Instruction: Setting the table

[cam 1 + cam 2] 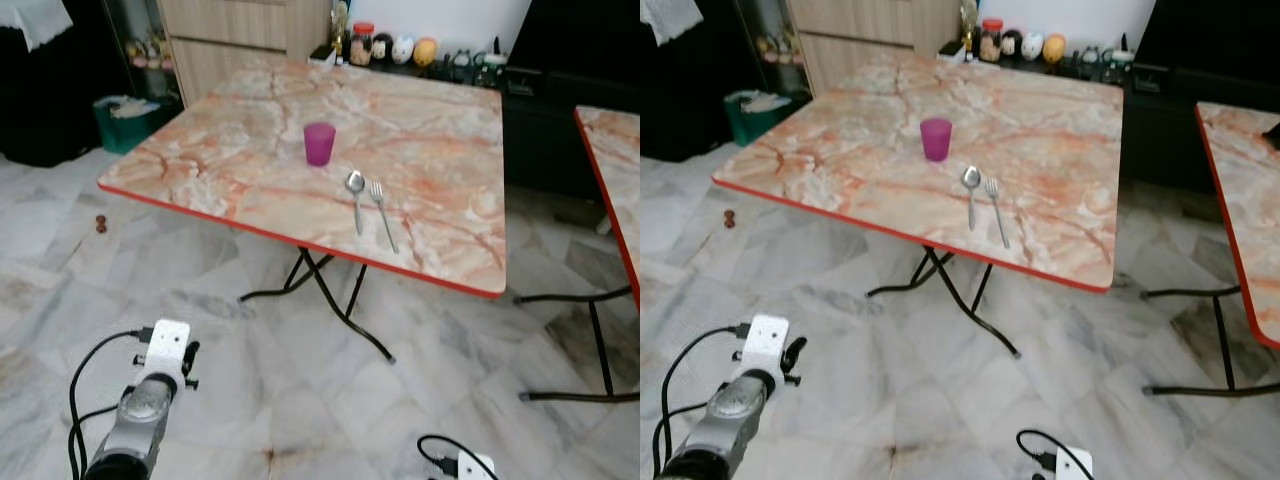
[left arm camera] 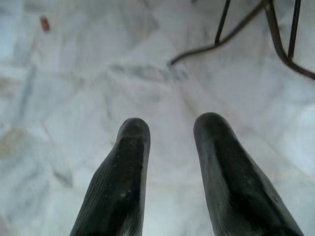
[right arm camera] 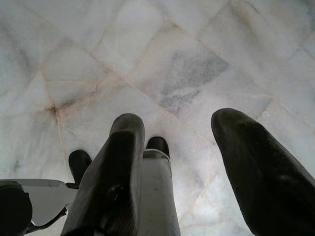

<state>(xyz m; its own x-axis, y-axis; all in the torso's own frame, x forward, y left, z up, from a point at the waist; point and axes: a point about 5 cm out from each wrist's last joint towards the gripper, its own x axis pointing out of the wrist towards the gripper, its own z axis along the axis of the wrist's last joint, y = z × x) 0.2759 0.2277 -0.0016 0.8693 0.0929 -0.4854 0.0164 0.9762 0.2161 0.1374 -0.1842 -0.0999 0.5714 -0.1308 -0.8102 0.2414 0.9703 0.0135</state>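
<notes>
Marble-patterned counter point(image 1: 250, 140) ahead carries a purple cup point(image 1: 319, 143), spoon point(image 1: 356, 200) and fork point(image 1: 383, 213).
Our left pincer point(image 2: 165, 162) and right pincer point(image 3: 184, 162) hang released, empty, the left held higher than the right.

No text, label, brand or number is legible anywhere, not even on the jars and small containers at the upper middle.

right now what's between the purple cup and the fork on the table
The spoon lies between the purple cup and the fork, beside the fork on the marble table; both eye views show this.
</notes>
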